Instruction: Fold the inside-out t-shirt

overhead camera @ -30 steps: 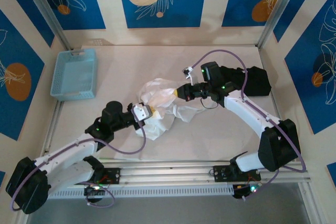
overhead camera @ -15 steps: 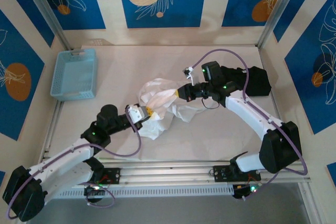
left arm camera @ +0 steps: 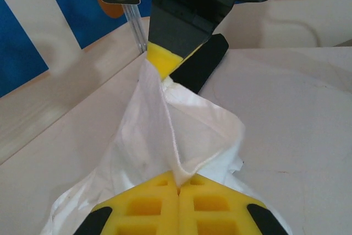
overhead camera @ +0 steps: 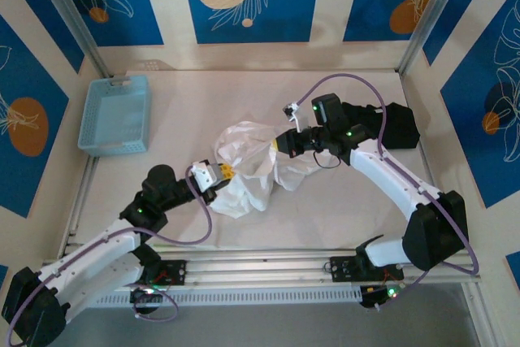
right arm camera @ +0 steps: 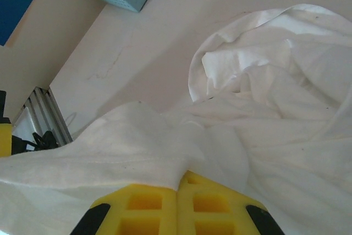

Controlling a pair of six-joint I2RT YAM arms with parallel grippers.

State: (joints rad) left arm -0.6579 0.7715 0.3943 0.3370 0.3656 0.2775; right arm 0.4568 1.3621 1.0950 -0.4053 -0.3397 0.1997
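Observation:
The white inside-out t-shirt (overhead camera: 253, 164) lies bunched in the middle of the table, lifted and stretched between both grippers. My left gripper (overhead camera: 228, 172) is shut on a hemmed edge of the t-shirt (left arm camera: 176, 136) at its near-left side; the yellow pads (left arm camera: 154, 205) meet with cloth pinched between them. My right gripper (overhead camera: 280, 142) is shut on the t-shirt (right arm camera: 165, 152) at its far-right side, fabric draping over its yellow pads (right arm camera: 209, 205). In the left wrist view, the right gripper's yellow tip (left arm camera: 162, 61) holds the top of the taut cloth.
A blue basket (overhead camera: 115, 114) sits at the table's far left. A black folded garment (overhead camera: 396, 126) lies at the far right, behind the right arm. Metal frame posts stand at the back corners.
The left gripper has risen a little with its hold on the cloth, and the shirt has gathered into a tighter, taller bunch between the grippers. The right gripper has barely moved.

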